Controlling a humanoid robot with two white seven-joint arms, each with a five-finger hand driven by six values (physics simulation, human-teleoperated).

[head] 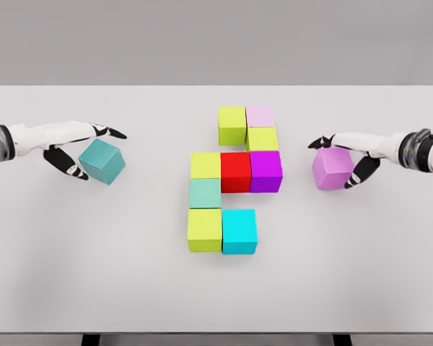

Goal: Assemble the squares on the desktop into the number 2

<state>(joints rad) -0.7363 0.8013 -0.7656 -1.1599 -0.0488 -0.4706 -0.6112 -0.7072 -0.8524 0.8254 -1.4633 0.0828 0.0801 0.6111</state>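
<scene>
Several coloured cubes form a shape at the table's middle: a yellow-green cube (232, 125) and a pale pink cube (260, 116) on top, a yellow-green one (263, 138) below, then a row of yellow-green (205, 165), red (236, 171) and purple (265, 171). Under that lie a teal-green cube (205, 192), a yellow-green cube (205, 229) and a cyan cube (239, 231). My left hand (86, 151) is open around a teal cube (102, 161) at the left. My right hand (344, 158) is open around a violet cube (333, 168) at the right.
The white table (94, 274) spans the whole view, with its front edge near the bottom and its far edge against a grey wall.
</scene>
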